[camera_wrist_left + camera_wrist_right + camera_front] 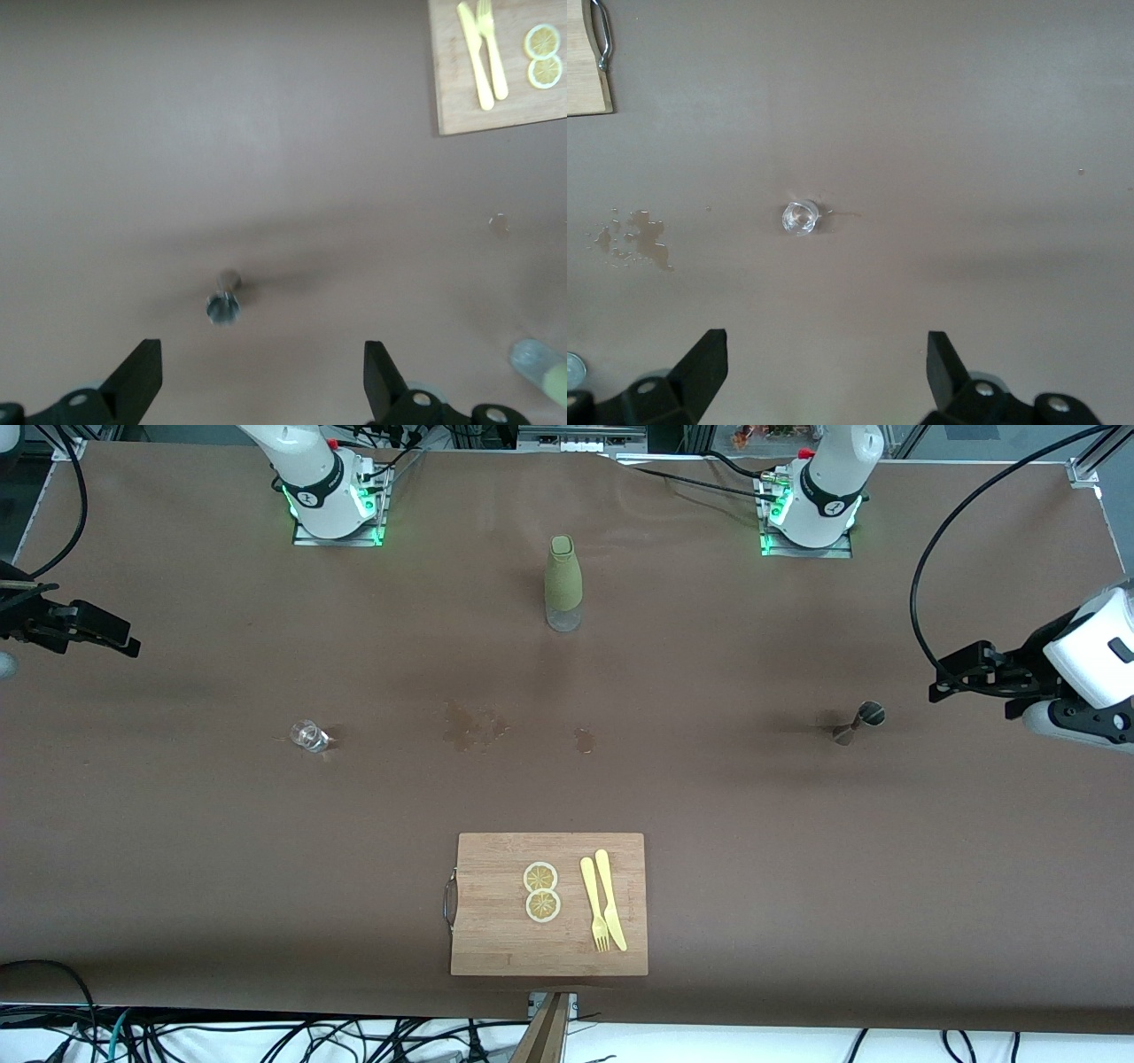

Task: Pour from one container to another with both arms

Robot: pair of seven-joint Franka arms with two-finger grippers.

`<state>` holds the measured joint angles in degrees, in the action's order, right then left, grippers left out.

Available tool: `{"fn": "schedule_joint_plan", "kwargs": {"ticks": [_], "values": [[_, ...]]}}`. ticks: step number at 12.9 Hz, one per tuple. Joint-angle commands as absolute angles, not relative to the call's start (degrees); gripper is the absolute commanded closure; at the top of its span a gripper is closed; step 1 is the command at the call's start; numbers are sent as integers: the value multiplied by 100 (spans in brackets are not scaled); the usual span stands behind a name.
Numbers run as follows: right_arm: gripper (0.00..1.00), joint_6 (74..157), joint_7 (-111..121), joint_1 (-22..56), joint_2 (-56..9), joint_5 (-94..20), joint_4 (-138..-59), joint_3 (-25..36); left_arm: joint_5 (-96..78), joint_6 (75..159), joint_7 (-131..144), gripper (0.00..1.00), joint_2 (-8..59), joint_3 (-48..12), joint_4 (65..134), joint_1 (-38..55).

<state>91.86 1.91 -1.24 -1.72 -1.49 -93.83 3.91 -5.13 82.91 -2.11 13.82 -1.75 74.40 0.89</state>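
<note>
A small clear glass [310,735] stands on the brown table toward the right arm's end; the right wrist view shows this glass [799,218] from above. A metal jigger [858,722] stands toward the left arm's end and appears as a round steel jigger [223,305] in the left wrist view. A bottle with an olive-green sleeve [563,584] stands upright between the two bases. My left gripper [941,686] hangs open over the table's edge near the jigger, its fingers wide apart [263,354]. My right gripper [131,645] hangs open over the opposite end [824,345], holding nothing.
A wooden cutting board [496,921] with a metal handle lies near the front edge, carrying two lemon slices [541,891] and a yellow fork and knife [602,911]. Wet spill marks [474,724] stain the table's middle. Cables run along the table's edges.
</note>
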Motion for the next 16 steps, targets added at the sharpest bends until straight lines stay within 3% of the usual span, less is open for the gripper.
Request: {"fn": "schedule_joint_plan", "kwargs": {"ticks": [1,16], "values": [[0,9167,141,-141,-229,-88,-9237,316,-387,8025,342,0,1266,-316,7497,53],[0,9220,158,-141,-229,-97,-9237,316,-369,8130,501,0,1090,-439,7743,-18]]}}
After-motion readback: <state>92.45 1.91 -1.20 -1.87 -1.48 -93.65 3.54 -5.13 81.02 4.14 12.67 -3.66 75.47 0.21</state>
